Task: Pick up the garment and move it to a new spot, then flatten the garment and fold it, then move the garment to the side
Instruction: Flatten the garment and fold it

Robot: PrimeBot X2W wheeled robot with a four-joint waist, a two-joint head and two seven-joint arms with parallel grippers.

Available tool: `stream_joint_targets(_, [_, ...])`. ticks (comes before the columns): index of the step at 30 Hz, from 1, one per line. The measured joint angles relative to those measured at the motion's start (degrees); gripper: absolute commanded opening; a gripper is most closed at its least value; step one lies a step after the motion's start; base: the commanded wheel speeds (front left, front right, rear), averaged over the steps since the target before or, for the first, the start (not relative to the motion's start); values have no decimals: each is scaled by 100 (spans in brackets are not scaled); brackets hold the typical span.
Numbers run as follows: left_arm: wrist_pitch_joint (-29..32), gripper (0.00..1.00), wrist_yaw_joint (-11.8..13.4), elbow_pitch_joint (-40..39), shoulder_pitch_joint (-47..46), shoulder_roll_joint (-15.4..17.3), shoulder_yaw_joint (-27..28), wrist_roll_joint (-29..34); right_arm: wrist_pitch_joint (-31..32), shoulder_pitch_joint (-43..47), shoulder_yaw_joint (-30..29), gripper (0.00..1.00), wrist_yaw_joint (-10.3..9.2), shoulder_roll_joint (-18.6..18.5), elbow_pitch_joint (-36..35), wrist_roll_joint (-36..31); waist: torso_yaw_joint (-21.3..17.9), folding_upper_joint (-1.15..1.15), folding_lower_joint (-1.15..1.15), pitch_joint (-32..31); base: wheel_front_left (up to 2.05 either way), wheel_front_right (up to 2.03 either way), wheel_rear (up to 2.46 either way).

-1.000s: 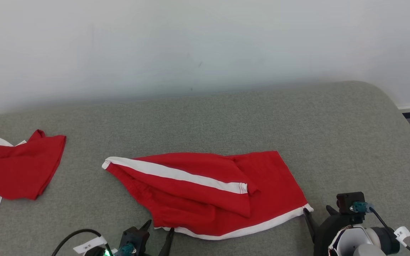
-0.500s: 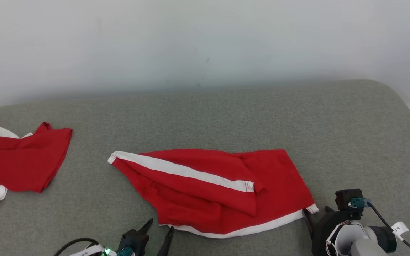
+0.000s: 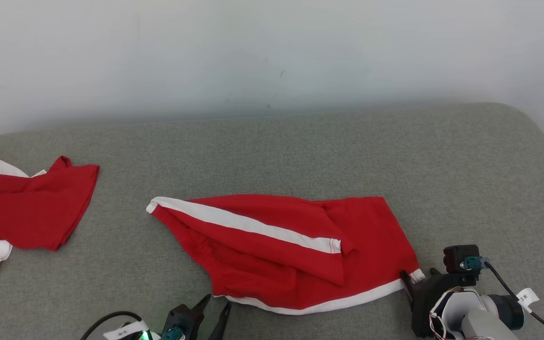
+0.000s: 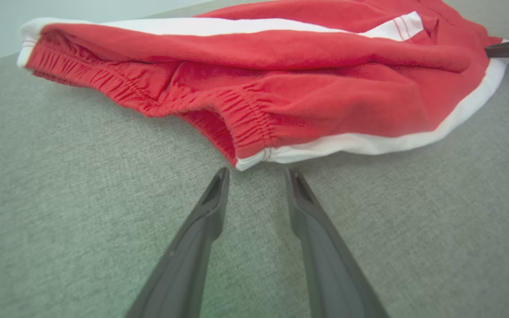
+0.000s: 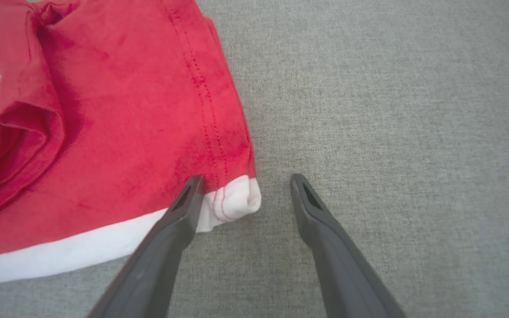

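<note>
**Head view: red shorts (image 3: 291,255) nearly ready to lift**

The whole picture has slid, so we take it the camera moved, not the shorts, rumpled mid-counter (image 3: 300,151). The right claw (image 5: 246,179) has crept onto their 4 o'clock hem corner, open, one finger on the white trim. The left claw (image 4: 257,171), open, sits just short of the 7 o'clock waistband corner. We judge the pick-up is close. A pale wall (image 3: 272,56) backs the grey cloth counter; another red garment (image 3: 26,208) lies at 9 o'clock.
</note>
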Motion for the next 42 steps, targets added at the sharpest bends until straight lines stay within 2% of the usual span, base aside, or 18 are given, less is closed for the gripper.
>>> stream_joint_targets(2, [-1,60,-7,65,-66,-34,-7,-1,-10,-39,27,100,0,5,63,5,-6,0,0,3,0,0,0])
stream_joint_targets(3, [0,47,-7,88,-90,-45,-11,-1,-10,-61,42,100,0,5,89,7,-11,0,0,4,0,0,0])
stream_joint_targets(4, [0,39,-8,109,-115,-56,-11,-1,-11,-78,53,100,0,5,114,8,-17,0,0,5,0,0,0])
stream_joint_targets(5, [-1,24,-9,123,-135,-64,-10,-2,-14,-92,63,100,0,5,135,10,-23,0,0,5,0,0,0])
stream_joint_targets(7, [-1,2,-12,144,-142,-67,-12,-2,-32,-111,78,100,0,5,180,31,-38,0,0,3,0,0,0])
stream_joint_targets(12, [0,0,-7,142,-142,-69,25,-3,-66,-146,118,98,0,3,277,65,-58,0,0,-13,0,0,0])
stream_joint_targets(13, [-1,0,-7,125,-142,-69,29,-2,-70,-151,125,80,0,1,294,76,-55,0,0,-19,0,0,0])
stream_joint_targets(14, [-1,0,-7,115,-142,-69,32,0,-96,-152,137,44,0,-2,309,94,-53,0,0,-26,0,0,0])
stream_joint_targets(15, [0,0,-7,108,-142,-70,32,7,-113,-152,148,28,0,-5,323,99,-51,0,0,-33,0,0,0])
stream_joint_targets(16, [-1,0,-7,101,-142,-70,31,11,-118,-152,167,0,0,-7,333,100,-49,0,0,-42,0,0,0])
stream_joint_targets(22, [-1,0,-13,-68,-101,-91,154,-44,-264,-141,220,0,0,0,354,222,-28,0,0,-117,0,0,0])
stream_joint_targets(31, [0,0,12,-754,224,-33,490,-157,-435,179,65,0,0,-81,27,662,47,0,0,-273,0,0,0])
stream_joint_targets(34, [0,0,40,-944,302,-5,572,-178,-447,277,26,0,0,-94,-208,846,44,0,0,-322,0,0,0])
stream_joint_targets(37, [-1,0,29,-1255,394,-15,748,-414,-510,416,-43,0,0,-63,-730,1192,28,0,0,-372,0,0,0])
stream_joint_targets(42, [230,0,-120,-1601,372,5,913,-866,-381,394,-123,0,0,-45,-1323,1552,22,0,0,-303,0,0,0])
